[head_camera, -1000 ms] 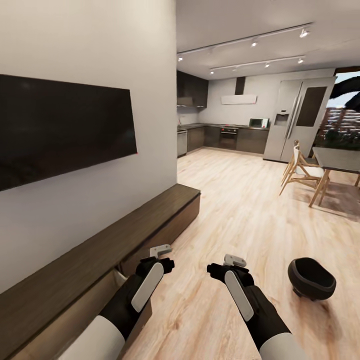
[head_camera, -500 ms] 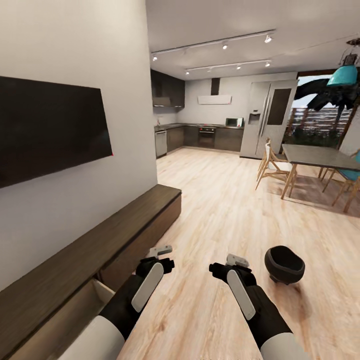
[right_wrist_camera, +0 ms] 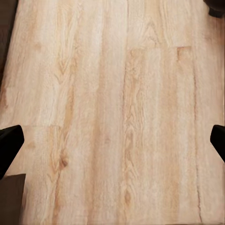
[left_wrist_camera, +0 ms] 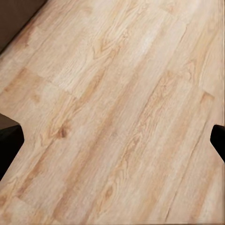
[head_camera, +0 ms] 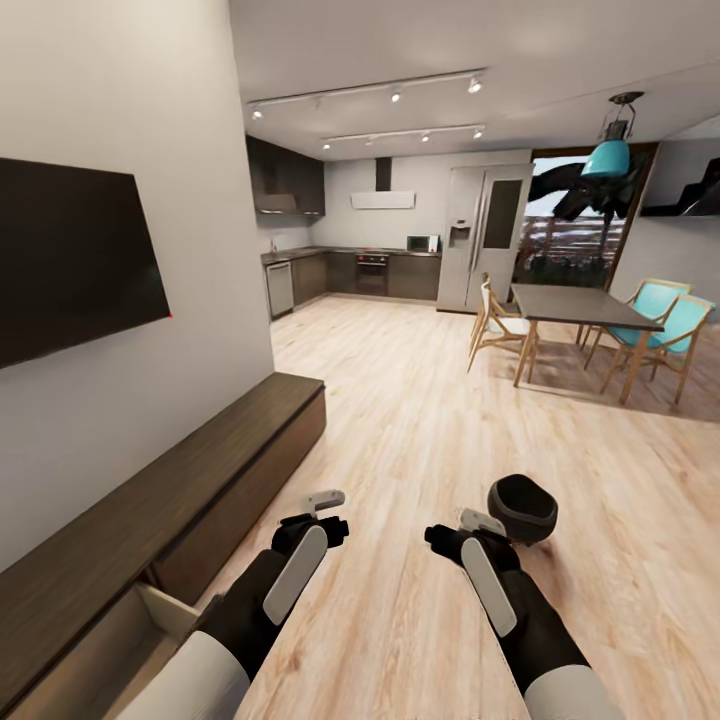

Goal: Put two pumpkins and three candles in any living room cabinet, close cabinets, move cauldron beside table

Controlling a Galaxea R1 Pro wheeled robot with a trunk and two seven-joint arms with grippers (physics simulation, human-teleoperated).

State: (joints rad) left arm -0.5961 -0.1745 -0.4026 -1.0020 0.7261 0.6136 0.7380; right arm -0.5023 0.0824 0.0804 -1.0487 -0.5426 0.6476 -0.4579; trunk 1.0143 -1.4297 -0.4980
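Beside the empty, spread right gripper (head_camera: 478, 524), round black wide-mouthed cauldron (head_camera: 522, 507).

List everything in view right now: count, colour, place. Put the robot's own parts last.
cauldron: 1, black, on the wood floor just ahead of the right tool.
cabinet: 1, dark brown, low along the left wall; one drawer open at its near end, pale inside.
TV: 1, black, on the wall above the cabinet.
dining table: 1, grey top, wooden legs, far right.
chairs: 3 visible, one white, two teal, around the table.
pendant lamp: 1, teal, above the table.
fridge: 1, silver, far kitchen.
left tool: 1, black and white, open, over bare floor.
right tool: 1, black and white, open.
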